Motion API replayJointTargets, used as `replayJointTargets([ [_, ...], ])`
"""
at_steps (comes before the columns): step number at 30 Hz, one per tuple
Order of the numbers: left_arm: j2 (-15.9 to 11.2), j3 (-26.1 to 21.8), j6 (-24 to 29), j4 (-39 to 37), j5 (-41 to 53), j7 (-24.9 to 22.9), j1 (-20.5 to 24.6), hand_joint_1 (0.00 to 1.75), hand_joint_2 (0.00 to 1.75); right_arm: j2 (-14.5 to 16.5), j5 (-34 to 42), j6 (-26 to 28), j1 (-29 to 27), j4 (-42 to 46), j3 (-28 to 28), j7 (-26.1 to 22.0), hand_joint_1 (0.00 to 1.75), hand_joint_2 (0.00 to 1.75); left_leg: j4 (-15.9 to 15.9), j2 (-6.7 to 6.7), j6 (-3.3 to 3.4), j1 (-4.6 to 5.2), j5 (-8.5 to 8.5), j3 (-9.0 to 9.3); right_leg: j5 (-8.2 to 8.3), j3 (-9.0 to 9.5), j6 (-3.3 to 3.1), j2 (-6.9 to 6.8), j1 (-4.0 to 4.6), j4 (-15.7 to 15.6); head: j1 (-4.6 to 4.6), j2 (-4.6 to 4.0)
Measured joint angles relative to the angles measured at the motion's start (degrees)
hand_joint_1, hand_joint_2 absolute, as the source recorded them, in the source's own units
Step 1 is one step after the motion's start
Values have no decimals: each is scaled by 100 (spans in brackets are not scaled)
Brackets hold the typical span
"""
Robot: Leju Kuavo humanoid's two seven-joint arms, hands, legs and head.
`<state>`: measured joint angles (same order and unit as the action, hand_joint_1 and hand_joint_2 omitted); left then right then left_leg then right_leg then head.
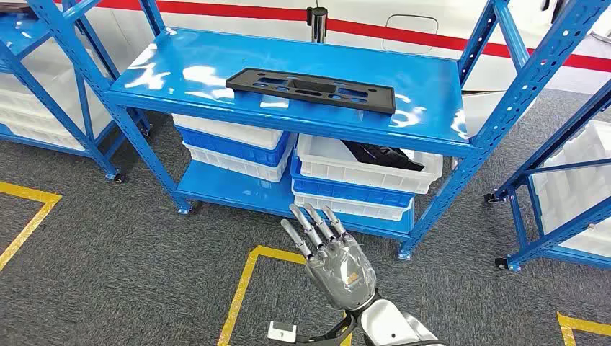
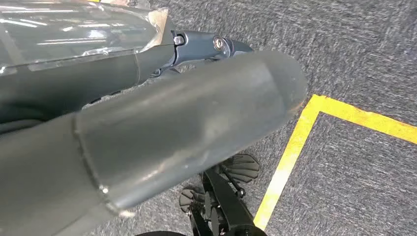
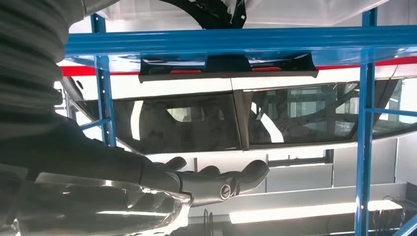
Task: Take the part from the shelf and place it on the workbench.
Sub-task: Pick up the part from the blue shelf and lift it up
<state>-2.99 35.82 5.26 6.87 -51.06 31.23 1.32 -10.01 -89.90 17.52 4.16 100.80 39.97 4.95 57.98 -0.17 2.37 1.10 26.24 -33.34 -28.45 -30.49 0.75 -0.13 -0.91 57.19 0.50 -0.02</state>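
reach phase: the long flat black plastic part (image 1: pixel 311 89) with cut-outs lies across the middle of the blue metal shelf (image 1: pixel 166 72), on its top board, near the front edge. the right hand (image 1: pixel 333 254) hovers low in front of the shelf, well apart from the part, fingers (image 1: pixel 310 218) straight, spread and holding nothing. the left hand (image 2: pixel 147 142) hangs over grey carpet (image 2: pixel 354 49); its fingers' state i cannot tell. next, the right hand likely needs to rise to the front edge and close on the part.
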Motion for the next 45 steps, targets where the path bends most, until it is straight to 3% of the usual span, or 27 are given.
replayJointTargets([
  [2,0,3,15,-1,-14,5,3,0,0,46,0,8,-35,-4,-47,-60,0,175,-5,0,22,6,13,-5,4,8,7,0,-6,-12,0,0],
  [4,0,11,54,-13,-46,17,9,0,0,129,3,30,-100,-10,-129,-175,0,175,-51,-2,98,8,22,5,71,26,70,1,4,41,2,0],
  [6,1,38,111,-28,-86,36,18,0,0,180,17,82,-145,-10,-194,-290,0,175,-120,6,174,-23,0,64,36,-10,111,3,22,197,1,0],
  [7,2,57,138,-33,-103,45,23,0,0,195,27,116,-159,-9,-219,-342,0,175,-140,10,194,-41,-10,90,-80,-86,106,4,21,359,-8,0],
  [9,2,85,172,-37,-136,61,31,0,0,206,48,175,-197,-14,-266,-406,0,175,-145,14,205,-54,-22,92,-423,-394,74,8,17,969,-22,0],
  [11,3,92,203,-44,-197,81,32,0,0,209,57,218,-259,-30,-299,-460,0,175,-141,18,196,-57,-26,74,-656,-688,98,8,5,1537,-26,0],
  [12,4,93,218,-46,-233,92,32,0,0,211,58,242,-288,-40,-308,-489,0,175,-139,19,185,-61,-27,73,-649,-708,138,8,-5,1564,-29,0],
  [13,8,95,228,-49,-259,104,32,0,0,217,58,265,-310,-49,-313,-510,0,175,-135,19,167,-67,-24,80,-552,-618,185,7,-20,1370,-28,0],
  [15,14,99,242,-52,-291,124,32,0,0,241,52,312,-332,-57,-320,-527,0,175,-119,15,105,-78,-6,110,-238,-265,277,5,-61,602,-32,0],
  [17,16,101,247,-64,-301,138,35,0,0,277,37,333,-349,-58,-325,-529,0,175,-94,14,21,-75,23,128,-125,-56,196,-2,-60,100,-31,0],
  [19,17,102,251,-78,-303,148,37,0,0,309,21,336,-380,-60,-330,-530,0,175,-47,15,-60,-79,38,137,-119,-35,15,0,-38,35,-25,0],
  [21,18,103,252,-83,-304,154,41,0,0,343,13,345,-397,-59,-334,-532,0,175,68,14,-126,-112,95,115,-59,37,-65,10,-53,26,-19,0],
  [23,19,110,252,-84,-310,161,51,0,0,380,11,380,-394,-57,-339,-540,0,175,492,14,-179,-145,315,-98,-69,117,-111,11,-54,19,-3,0],
  [25,20,129,252,-87,-327,167,51,0,0,403,11,425,-398,-57,-347,-558,0,175,1203,13,-222,-163,594,-512,-102,143,-158,13,-25,20,9,0],
  [26,20,138,250,-90,-336,169,47,0,0,410,11,442,-402,-57,-351,-566,0,175,1470,13,-234,-170,654,-705,-123,161,-178,18,-10,21,9,0],
  [27,20,146,248,-92,-343,169,43,0,0,416,11,455,-407,-57,-356,-574,0,175,1553,13,-236,-174,607,-817,-149,187,-193,28,3,21,10,0],
  [28,20,153,245,-93,-347,170,42,0,0,423,11,466,-413,-57,-361,-579,0,175,1424,13,-224,-174,448,-825,-179,225,-198,38,13,20,10,0],
  [30,19,174,241,-99,-354,172,42,0,0,438,11,490,-420,-57,-374,-584,0,175,723,7,-160,-162,-41,-590,-253,309,-189,54,20,13,7,0],
  [31,17,188,239,-108,-356,173,45,0,0,447,13,500,-421,-57,-381,-584,0,175,430,5,-124,-137,-127,-474,-288,350,-173,63,26,7,1,0],
  [32,15,205,236,-117,-357,175,49,0,0,455,15,508,-420,-57,-389,-584,0,175,231,-5,-82,-106,-137,-390,-320,358,-149,69,29,-3,2,0],
  [34,10,234,227,-132,-363,182,48,0,0,469,25,525,-425,-57,-404,-584,0,175,124,-23,6,-48,-37,-345,-331,422,-78,81,57,12,7,0],
  [36,7,252,215,-137,-384,190,36,0,0,476,39,550,-432,-58,-420,-589,0,175,29,-31,86,-57,-116,-220,-357,460,-23,77,82,111,10,0],
  [38,8,267,204,-139,-402,198,44,0,0,475,54,586,-425,-59,-437,-599,0,175,-11,-25,137,-74,-106,-91,-521,273,-19,71,85,494,4,1],
  [41,9,284,196,-139,-409,207,65,0,0,470,69,615,-441,-78,-453,-608,0,175,-12,-25,168,-56,-29,-32,-884,-412,-67,69,72,1463,-8,0],
  [42,9,285,195,-139,-412,208,64,0,0,468,70,616,-451,-91,-454,-608,0,175,-10,-27,162,-53,2,-8,-890,-569,-44,69,67,1588,-7,0],
  [43,9,287,193,-139,-418,208,63,0,0,468,70,616,-457,-104,-454,-609,0,175,-8,-31,150,-51,36,29,-782,-621,17,68,59,1505,-9,0],
  [45,13,300,193,-139,-442,208,60,0,0,468,72,617,-458,-130,-461,-609,0,175,-8,-39,118,-51,118,136,-304,-457,164,63,41,826,-14,0],
])
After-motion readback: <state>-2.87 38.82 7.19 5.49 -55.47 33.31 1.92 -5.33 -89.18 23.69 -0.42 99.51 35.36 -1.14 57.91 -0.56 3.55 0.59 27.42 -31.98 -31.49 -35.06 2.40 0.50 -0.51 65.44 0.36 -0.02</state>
